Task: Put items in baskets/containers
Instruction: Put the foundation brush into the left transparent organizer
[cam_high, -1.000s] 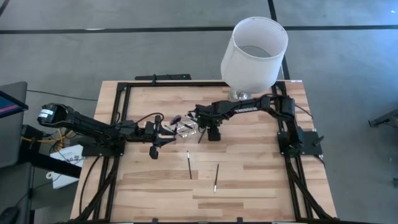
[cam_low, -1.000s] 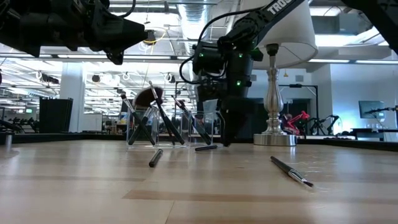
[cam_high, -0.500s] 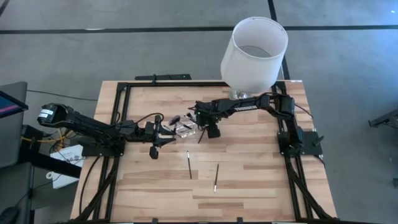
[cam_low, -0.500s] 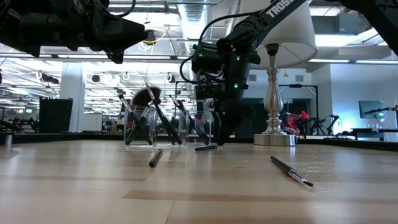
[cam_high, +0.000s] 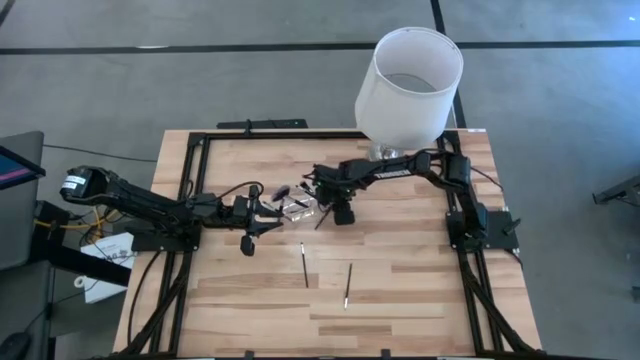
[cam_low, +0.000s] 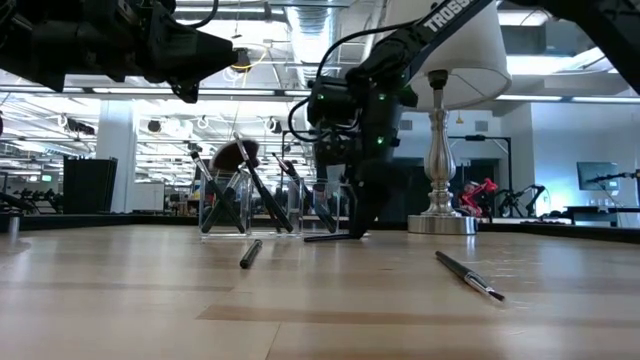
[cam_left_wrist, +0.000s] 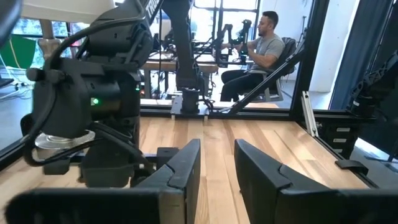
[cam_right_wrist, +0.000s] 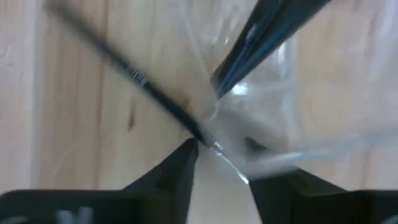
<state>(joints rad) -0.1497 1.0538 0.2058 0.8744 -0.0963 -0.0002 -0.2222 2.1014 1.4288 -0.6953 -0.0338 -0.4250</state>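
Note:
A clear plastic container (cam_high: 296, 204) (cam_low: 240, 206) stands mid-table with several dark makeup brushes leaning in it, one with a fluffy head (cam_low: 238, 154). My right gripper (cam_high: 335, 207) (cam_low: 356, 228) points down just right of the container, closing on a thin makeup brush (cam_low: 326, 237) (cam_right_wrist: 134, 78). Two more brushes (cam_high: 304, 265) (cam_high: 347, 285) lie flat on the wood nearer the front. My left gripper (cam_high: 252, 216) (cam_left_wrist: 217, 168) hovers open, left of the container, touching nothing. My right gripper has the thin brush near one end (cam_right_wrist: 200, 138) between its two parted fingertips, coming from above and pointing down, the fingers across the handle. The brush lies almost flat, its far end (cam_low: 308, 239) on the table beside the container's foot.
A tall lamp with a white shade (cam_high: 410, 80) and a silver base (cam_low: 440, 222) stands at the far right, behind my right arm. A black frame (cam_high: 190, 160) runs round the table. A seated person (cam_left_wrist: 264, 46) shows in the room beyond. Bare wood lies toward the near edge.
My right gripper has barely moved, staying low at the tabletop. The brush under it has swung round, so that more of its length shows in the low view.

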